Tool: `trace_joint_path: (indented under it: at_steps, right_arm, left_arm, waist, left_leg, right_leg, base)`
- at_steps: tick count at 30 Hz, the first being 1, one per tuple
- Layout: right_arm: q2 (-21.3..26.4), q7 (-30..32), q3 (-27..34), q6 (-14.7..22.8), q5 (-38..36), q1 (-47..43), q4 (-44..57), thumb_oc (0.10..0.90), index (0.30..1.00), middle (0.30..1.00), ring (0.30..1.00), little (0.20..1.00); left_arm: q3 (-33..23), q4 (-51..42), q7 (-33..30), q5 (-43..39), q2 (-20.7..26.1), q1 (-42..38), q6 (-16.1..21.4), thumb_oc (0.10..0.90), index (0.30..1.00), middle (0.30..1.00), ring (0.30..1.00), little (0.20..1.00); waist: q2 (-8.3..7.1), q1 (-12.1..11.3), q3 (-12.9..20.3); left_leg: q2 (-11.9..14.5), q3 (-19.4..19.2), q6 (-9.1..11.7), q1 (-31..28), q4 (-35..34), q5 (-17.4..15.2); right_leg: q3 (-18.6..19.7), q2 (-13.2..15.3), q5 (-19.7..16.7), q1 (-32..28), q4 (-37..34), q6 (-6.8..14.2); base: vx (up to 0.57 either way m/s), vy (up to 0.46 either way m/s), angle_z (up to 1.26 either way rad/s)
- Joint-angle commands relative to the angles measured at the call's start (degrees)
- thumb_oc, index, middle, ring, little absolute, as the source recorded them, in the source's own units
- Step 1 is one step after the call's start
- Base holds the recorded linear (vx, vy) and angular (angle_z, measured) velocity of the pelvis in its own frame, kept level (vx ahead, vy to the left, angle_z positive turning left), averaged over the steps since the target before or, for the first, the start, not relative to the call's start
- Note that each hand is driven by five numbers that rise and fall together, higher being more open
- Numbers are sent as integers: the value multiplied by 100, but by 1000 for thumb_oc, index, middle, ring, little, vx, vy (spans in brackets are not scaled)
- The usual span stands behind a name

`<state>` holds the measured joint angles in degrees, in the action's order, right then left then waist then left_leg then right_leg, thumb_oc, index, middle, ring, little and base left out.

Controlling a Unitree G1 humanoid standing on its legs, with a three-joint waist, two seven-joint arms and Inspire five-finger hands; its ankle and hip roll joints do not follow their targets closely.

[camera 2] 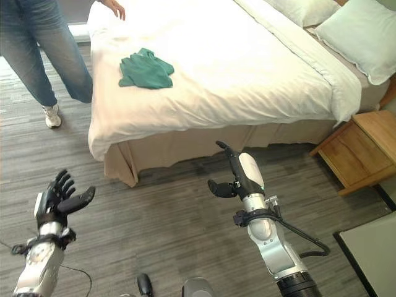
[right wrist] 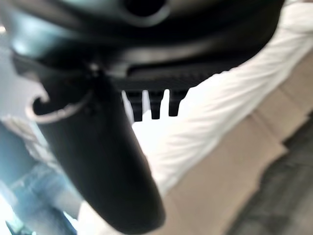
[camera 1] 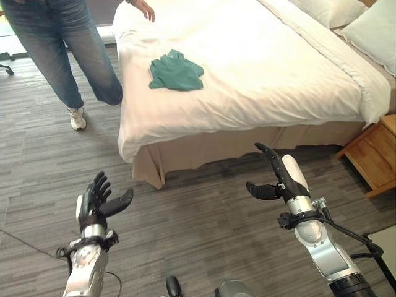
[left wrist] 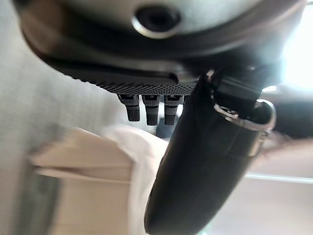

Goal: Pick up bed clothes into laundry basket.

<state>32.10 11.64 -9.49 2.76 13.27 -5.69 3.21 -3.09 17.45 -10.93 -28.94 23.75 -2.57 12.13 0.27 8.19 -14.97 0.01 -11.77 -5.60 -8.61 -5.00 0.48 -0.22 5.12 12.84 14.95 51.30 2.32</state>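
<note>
I see the bed ahead of me, its white cover hanging over the near edge and corner. The green garment lies crumpled on the cover near that corner, flat on the bed and apart from everything else. My left hand is raised over the floor well short of the bed, off its near corner, fingers straight and spread, thumb out to the side, holding nothing. My right hand is also up over the floor, just short of the bed's near edge, fingers extended toward the bed and thumb sticking out sideways; it too has nothing in it. Neither hand touches the bed or the garment. A person in jeans stands on the floor beside the bed's far-left side, one hand resting at the edge of the cover. Pillows sit at the bed's head, and a wooden nightstand stands on the floor beside that end.
</note>
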Motion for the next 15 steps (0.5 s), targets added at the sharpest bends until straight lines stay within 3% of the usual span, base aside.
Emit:
trace_joint_path:
  at_steps: [1, 2, 4, 7, 8, 9, 10, 11, 12, 13, 15]
  right_arm:
    - [-31, 361, 308, 464, 10, -992, 209, 800, 900, 900, 900, 900]
    - [-32, 360, 308, 464, 10, -995, 209, 800, 900, 900, 900, 900]
    - [13, 432, 363, 487, -47, -1093, 265, 800, 900, 900, 900, 900]
    - [41, 503, 324, 516, -52, -1193, 298, 800, 900, 900, 900, 900]
    - [157, 521, 300, 547, -15, -1381, 465, 800, 900, 900, 900, 900]
    - [227, 474, 253, 576, 18, -1492, 508, 800, 900, 900, 900, 900]
    - [225, 475, 251, 577, 17, -1500, 505, 800, 900, 900, 900, 900]
    - [328, 464, 192, 542, 60, -1685, 524, 800, 900, 900, 900, 900]
    - [326, 464, 193, 542, 59, -1693, 522, 800, 900, 900, 900, 900]
    - [357, 448, 197, 520, -1, -1732, 513, 800, 900, 900, 900, 900]
    - [383, 452, 206, 513, -17, -1725, 477, 800, 900, 900, 900, 900]
  left_arm:
    - [-288, -548, 2, 204, 793, 144, 571, 800, 900, 900, 900, 900]
    - [-289, -546, 2, 203, 795, 140, 572, 800, 900, 900, 900, 900]
    - [-242, -389, 3, 72, 773, 29, 552, 800, 900, 900, 900, 900]
    - [-226, -314, 0, 10, 827, -16, 564, 800, 900, 900, 900, 900]
    - [-250, -262, 58, -74, 820, -19, 576, 800, 900, 900, 900, 900]
    - [-300, -236, 79, -123, 811, 38, 530, 800, 900, 900, 900, 900]
    - [-305, -238, 79, -123, 813, 36, 529, 800, 900, 900, 900, 900]
    - [-412, -192, 23, -219, 764, 124, 546, 800, 900, 900, 900, 900]
    - [-415, -191, 24, -219, 767, 119, 547, 800, 900, 900, 900, 900]
    - [-436, -132, -8, -229, 727, 145, 559, 800, 900, 900, 900, 900]
    - [-456, -127, -15, -229, 722, 158, 574, 800, 900, 900, 900, 900]
  waist:
    - [-398, 164, 344]
    - [-385, 175, 343]
    - [-519, 279, 453]
    - [-593, 288, 491]
    - [-603, 321, 531]
    - [-593, 256, 517]
    - [-601, 272, 528]
    - [-663, 134, 410]
    - [-674, 144, 420]
    - [-857, -11, 360]
    - [-877, -72, 343]
  left_leg:
    - [173, -439, 542, -38, 66, -467]
    - [192, -429, 548, -29, 63, -451]
    - [184, -173, 679, -286, 71, -653]
    - [196, -135, 729, -379, 373, -903]
    - [317, -73, 897, -333, 1242, -937]
    - [494, -33, 1072, -47, 2099, -616]
    - [494, -18, 1077, 2, 2135, -607]
    - [592, 168, 1348, 622, 3677, -53]
    - [582, 176, 1346, 658, 3687, -31]
    - [589, 126, 1309, 1151, 4549, 67]
    - [741, 42, 1264, 1292, 4575, -10]
  right_leg:
    - [-142, 188, -922, -925, -3205, 492]
    - [-163, 172, -962, -948, -3263, 483]
    - [-41, -270, -1123, -859, -4607, 460]
    - [-243, -239, -1248, -918, -4828, 430]
    - [-201, -307, -1143, -1284, -4998, 228]
    - [-254, -315, -1113, -1503, -5060, 88]
    - [-265, -309, -1138, -1484, -5075, 80]
    - [-224, -311, -1084, -1862, -5213, -161]
    - [-230, -301, -1106, -1841, -5222, -163]
    - [-201, -186, -1101, -2143, -5377, -259]
    - [-185, -149, -1107, -2216, -5400, -252]
  base:
    - [453, -75, 73]
    - [395, -121, 72]
    - [379, -161, 62]
    - [349, -160, 97]
    - [393, -242, 94]
    - [291, -214, 54]
    - [190, -195, 14]
    - [95, -115, 25]
    - [220, -214, 9]
    - [95, -105, -16]
    - [148, -44, -29]
